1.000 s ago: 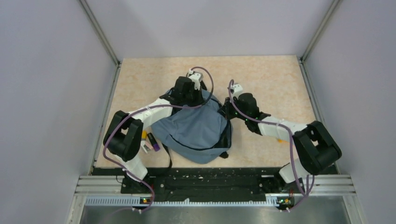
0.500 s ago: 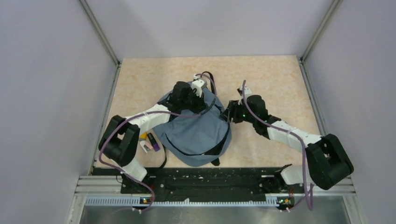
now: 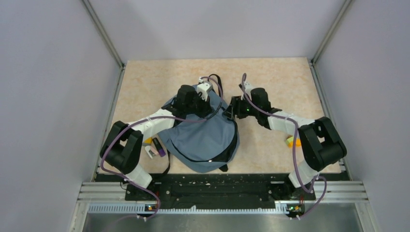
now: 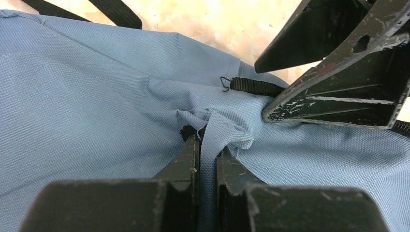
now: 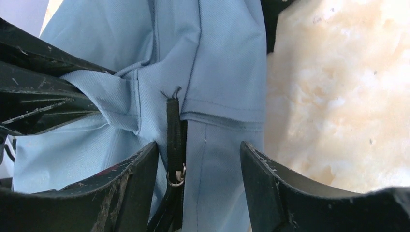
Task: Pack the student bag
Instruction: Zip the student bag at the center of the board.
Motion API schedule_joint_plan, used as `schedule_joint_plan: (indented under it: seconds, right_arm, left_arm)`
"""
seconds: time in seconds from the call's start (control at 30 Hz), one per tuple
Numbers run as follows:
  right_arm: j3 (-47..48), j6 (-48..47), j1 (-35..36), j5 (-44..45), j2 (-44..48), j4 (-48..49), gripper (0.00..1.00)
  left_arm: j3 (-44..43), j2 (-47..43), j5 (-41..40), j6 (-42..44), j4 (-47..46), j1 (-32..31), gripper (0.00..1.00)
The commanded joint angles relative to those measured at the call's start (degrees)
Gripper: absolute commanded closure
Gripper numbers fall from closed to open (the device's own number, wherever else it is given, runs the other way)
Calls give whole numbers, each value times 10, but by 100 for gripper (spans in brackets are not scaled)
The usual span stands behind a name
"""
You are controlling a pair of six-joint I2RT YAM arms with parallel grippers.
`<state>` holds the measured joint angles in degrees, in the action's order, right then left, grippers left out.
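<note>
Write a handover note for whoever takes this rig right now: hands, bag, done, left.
Left hand: shut on a fold of the bag.
Right hand: open, jaws either side of a black tab on the bag, not gripping.
Bag: lies on the table.
Done: left grip on the fabric.
Left: small items beside the bag not packed; whether it is open cannot be told.

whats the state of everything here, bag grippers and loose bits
student bag: lying on the table, fold pinched up
left gripper: shut on a fold of the student bag
right gripper: open, astride the black tab
black tab: loose, not gripped
purple and white items: on the table, outside the bag
orange item: on the table, outside the bag
</note>
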<state>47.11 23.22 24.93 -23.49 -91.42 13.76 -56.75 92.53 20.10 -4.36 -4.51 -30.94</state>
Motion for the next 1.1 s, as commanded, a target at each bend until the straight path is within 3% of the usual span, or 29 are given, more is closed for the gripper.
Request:
schedule_joint_plan:
  seconds: [0.0, 0.07, 0.23, 0.33, 0.4, 0.6, 0.77, 0.83, 0.97, 1.07]
  right_arm:
    - [48, -68, -4, -3, -21, 22, 40]
    - [49, -74, -4, -7, -26, 32, 44]
    - [39, -78, -4, -15, -18, 68, 69]
    - [30, -78, -4, -16, -6, 86, 78]
    - [22, -76, -4, -15, 3, 100, 80]
    - [31, -78, -4, -23, -9, 101, 53]
    - [37, -69, -4, -19, -22, 115, 51]
    - [40, -67, -4, -21, -27, 120, 57]
    - [47, -60, -4, -31, -33, 126, 81]
    - [51, -62, -4, -38, -34, 118, 84]
  left_arm:
    - [20, -19, 11, -1, 51, -2, 100]
    - [21, -19, 10, -3, 50, -1, 100]
    - [23, -21, 6, -12, 32, -1, 100]
    - [21, -19, 5, -17, 32, -2, 100]
    - [20, -17, 5, -21, 33, -2, 100]
    - [22, -20, 9, -27, 28, -2, 100]
    - [23, -24, 9, -28, 28, -1, 100]
    - [23, -24, 10, -29, 28, -2, 100]
    - [24, -24, 8, -32, 28, -1, 100]
    - [24, -24, 7, -33, 28, -2, 100]
